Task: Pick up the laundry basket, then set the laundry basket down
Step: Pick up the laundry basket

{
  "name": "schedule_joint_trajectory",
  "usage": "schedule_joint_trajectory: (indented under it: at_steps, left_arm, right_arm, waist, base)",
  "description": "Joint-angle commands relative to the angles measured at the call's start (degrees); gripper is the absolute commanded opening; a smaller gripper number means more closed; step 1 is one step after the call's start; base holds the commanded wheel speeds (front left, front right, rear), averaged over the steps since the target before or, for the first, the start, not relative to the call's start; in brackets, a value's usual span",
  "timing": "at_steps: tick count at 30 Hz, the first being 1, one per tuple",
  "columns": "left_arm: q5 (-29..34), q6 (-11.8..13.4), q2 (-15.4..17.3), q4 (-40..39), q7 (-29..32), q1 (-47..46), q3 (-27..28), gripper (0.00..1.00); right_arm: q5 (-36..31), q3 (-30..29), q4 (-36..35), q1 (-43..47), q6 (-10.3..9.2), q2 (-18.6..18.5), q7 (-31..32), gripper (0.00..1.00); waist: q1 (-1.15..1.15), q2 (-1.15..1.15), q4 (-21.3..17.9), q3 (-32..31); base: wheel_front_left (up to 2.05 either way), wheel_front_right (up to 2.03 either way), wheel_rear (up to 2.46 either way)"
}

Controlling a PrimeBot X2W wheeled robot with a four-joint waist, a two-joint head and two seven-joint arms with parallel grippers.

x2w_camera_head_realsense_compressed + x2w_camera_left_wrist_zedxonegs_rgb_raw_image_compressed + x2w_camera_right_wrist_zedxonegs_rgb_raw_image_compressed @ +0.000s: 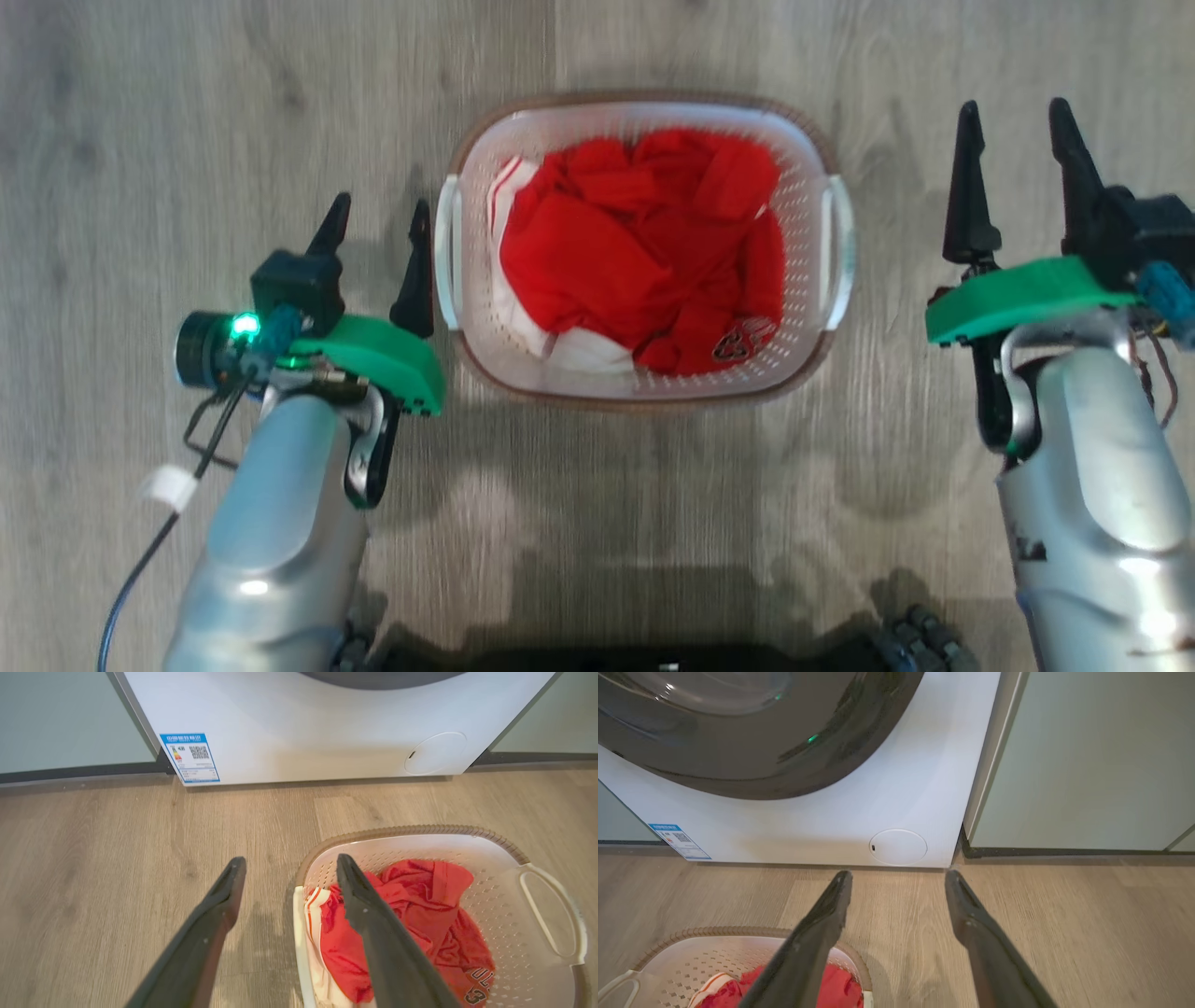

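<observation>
The laundry basket (803, 308) stands on the wood floor in the middle of the head view, white and perforated with a brown rim, holding red and white clothes (635, 252). My left gripper (381, 217) is open just left of the basket's left handle (446, 252), its inner finger close beside it. My right gripper (1018, 126) is open to the right of the right handle (843, 252), with a gap of floor between. In the left wrist view the basket (509, 891) lies under the right finger. The right wrist view shows the basket's rim (714, 933) at lower left.
A white washing machine (327, 732) with a dark round door (738, 732) stands on the floor beyond the basket. Pale green cabinet panels (1087, 765) flank it. Wood floor (187, 140) lies open on both sides of the basket.
</observation>
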Motion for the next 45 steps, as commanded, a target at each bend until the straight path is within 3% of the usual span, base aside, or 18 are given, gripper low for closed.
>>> schedule_joint_trajectory:
  at_steps: [1,19,45]
  left_arm:
    - [-0.31,0.12,0.85,-0.10,-0.55,-0.85,0.93,1.00]
    - [-6.04,0.14,0.85,10.57,-0.55,-10.00,-8.28,1.00]
    - [-13.99,0.31,0.85,21.73,-0.55,-20.17,-17.80,1.00]
  right_arm:
    - [-0.51,1.37,-0.15,-0.52,0.34,-0.28,-0.28,1.00]
    - [-0.34,3.28,17.92,-6.47,0.34,-0.28,-0.28,1.00]
    - [-1.55,4.30,26.03,-12.44,0.34,-0.28,-0.28,1.00]
  waist:
    - [-0.01,0.00,1.20,2.98]
    - [-0.01,0.00,4.04,10.55]
    - [-0.01,0.00,4.64,17.58]
  base:
    - [0.00,0.00,0.00]
    - [0.00,0.00,0.00]
    - [0.00,0.00,0.00]
